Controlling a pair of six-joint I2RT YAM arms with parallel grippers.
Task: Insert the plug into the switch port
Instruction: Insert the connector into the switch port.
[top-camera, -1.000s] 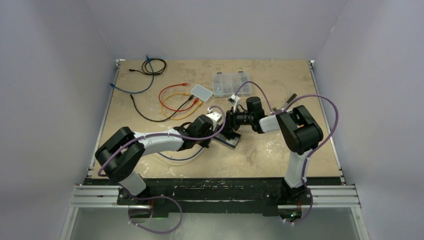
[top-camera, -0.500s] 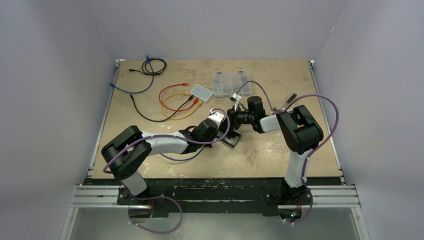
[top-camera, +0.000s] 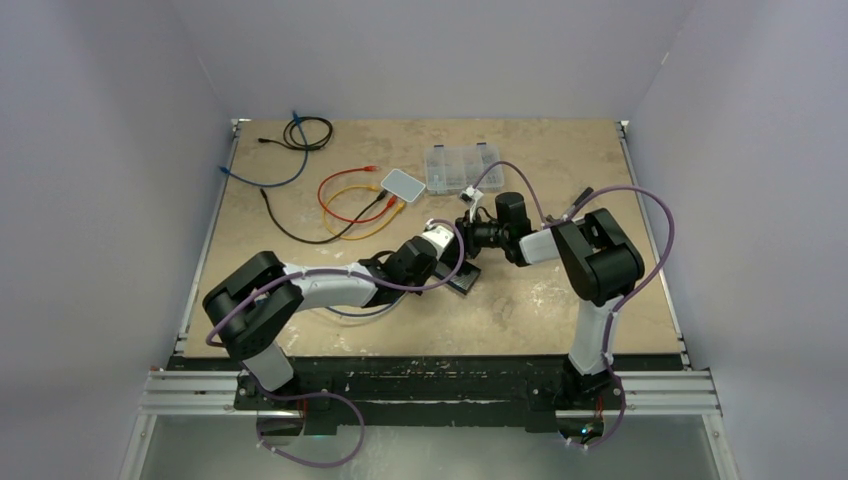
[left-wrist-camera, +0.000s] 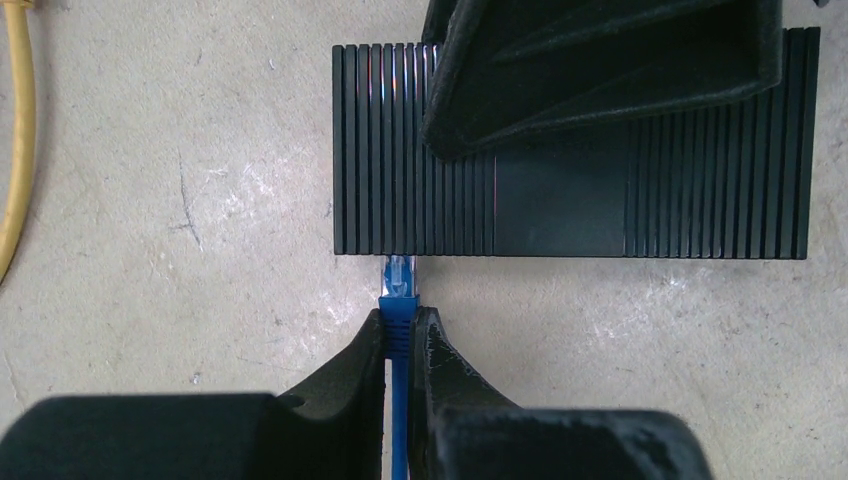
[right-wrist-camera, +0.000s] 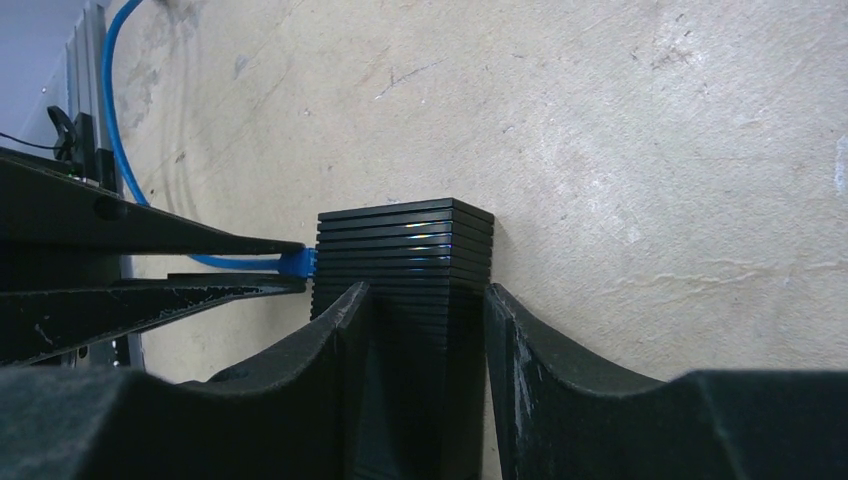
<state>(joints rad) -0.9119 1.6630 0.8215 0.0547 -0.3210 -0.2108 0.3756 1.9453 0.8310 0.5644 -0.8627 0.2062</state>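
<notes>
The black ribbed switch (left-wrist-camera: 570, 200) lies on the table; it also shows in the top view (top-camera: 466, 282) and end-on in the right wrist view (right-wrist-camera: 405, 250). My left gripper (left-wrist-camera: 399, 330) is shut on the blue plug (left-wrist-camera: 399, 290), whose clear tip touches the switch's near edge at a port toward its left end. The blue cable (left-wrist-camera: 398, 420) runs back between the fingers. My right gripper (right-wrist-camera: 425, 300) is closing on the switch, one finger on each side. One right finger (left-wrist-camera: 600, 70) covers part of the switch top. The port itself is hidden.
A white box (top-camera: 404, 183) and a clear organizer (top-camera: 460, 168) sit behind the arms. Red, orange and black cables (top-camera: 350, 200) lie at the left middle, more black and blue cables (top-camera: 300, 135) at the far left. A yellow cable (left-wrist-camera: 15, 150) lies left of the switch.
My left arm has shifted slightly right, with the blue plug at the switch's edge. The right gripper stays at the switch, which shifted slightly.
</notes>
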